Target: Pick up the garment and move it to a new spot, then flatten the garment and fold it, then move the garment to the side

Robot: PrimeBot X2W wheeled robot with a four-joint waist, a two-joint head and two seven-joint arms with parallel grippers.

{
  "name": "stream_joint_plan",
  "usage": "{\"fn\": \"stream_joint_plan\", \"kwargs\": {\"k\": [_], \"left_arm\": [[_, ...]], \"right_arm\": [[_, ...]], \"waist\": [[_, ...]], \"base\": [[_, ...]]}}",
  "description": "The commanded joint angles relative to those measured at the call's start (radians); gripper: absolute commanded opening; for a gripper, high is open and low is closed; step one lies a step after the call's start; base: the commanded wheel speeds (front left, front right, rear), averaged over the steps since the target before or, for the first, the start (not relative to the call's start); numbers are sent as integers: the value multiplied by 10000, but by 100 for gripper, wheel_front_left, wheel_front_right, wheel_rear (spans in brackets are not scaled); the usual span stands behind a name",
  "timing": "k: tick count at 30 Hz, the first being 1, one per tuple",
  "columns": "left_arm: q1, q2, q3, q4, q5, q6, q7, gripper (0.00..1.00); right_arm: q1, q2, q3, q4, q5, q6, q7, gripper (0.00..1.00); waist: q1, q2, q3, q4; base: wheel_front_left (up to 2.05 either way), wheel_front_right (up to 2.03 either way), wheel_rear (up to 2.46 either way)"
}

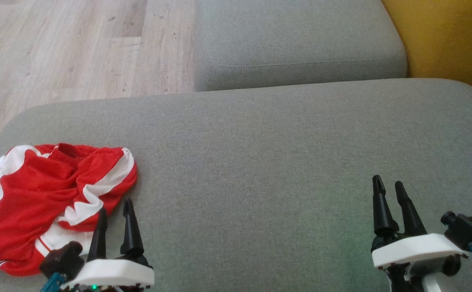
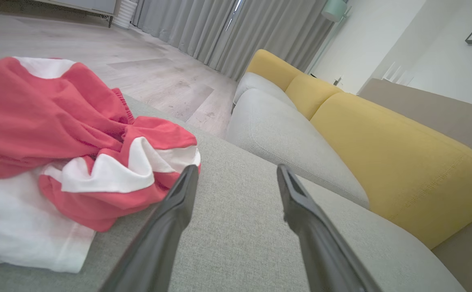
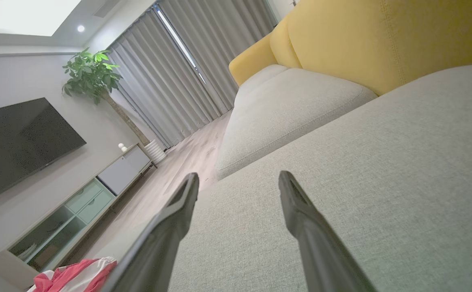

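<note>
Garment (image 1: 49, 202) lies crumpled at 8 o'clock on sofa (image 1: 260, 154). Left gripper (image 1: 115, 206) just beside it, right gripper (image 1: 388, 181) at 4 o'clock, both wide apart and empty.

Place: home living room
Seating: grey-and-yellow sofa (image 3: 341, 162)
Wall: television (image 3: 21, 142), curtains (image 3: 171, 89)
Corner: potted plant (image 3: 92, 77)

Bare grey seat cushion (image 1: 284, 134) is shown between the left gripper (image 1: 115, 206) and the right gripper (image 1: 388, 181), where free passage is afforded. The left end is occupied by the crumpled garment (image 1: 37, 194), just beside the left gripper. The far right is bounded by the yellow backrest (image 1: 447, 36); a second cushion (image 1: 301, 40) adjoins beyond.
</note>
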Motion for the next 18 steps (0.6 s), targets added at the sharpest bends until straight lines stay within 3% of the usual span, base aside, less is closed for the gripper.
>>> {"fn": "stream_joint_plan", "kwargs": {"k": [1, 18], "left_arm": [[-239, 54, 66, -410, 367, 82, -176, 100], [-50, 60, -145, -585, 2434, 481, -675, 100]], "right_arm": [[-203, -75, 228, -404, -364, -5, -168, 100], [-47, -89, 100, -206, -2607, -6, -670, 100]], "waist": [[0, -1, -27, 17], [0, -1, -155, 6]], "base": [[0, 0, 0], [0, 0, 0]]}}
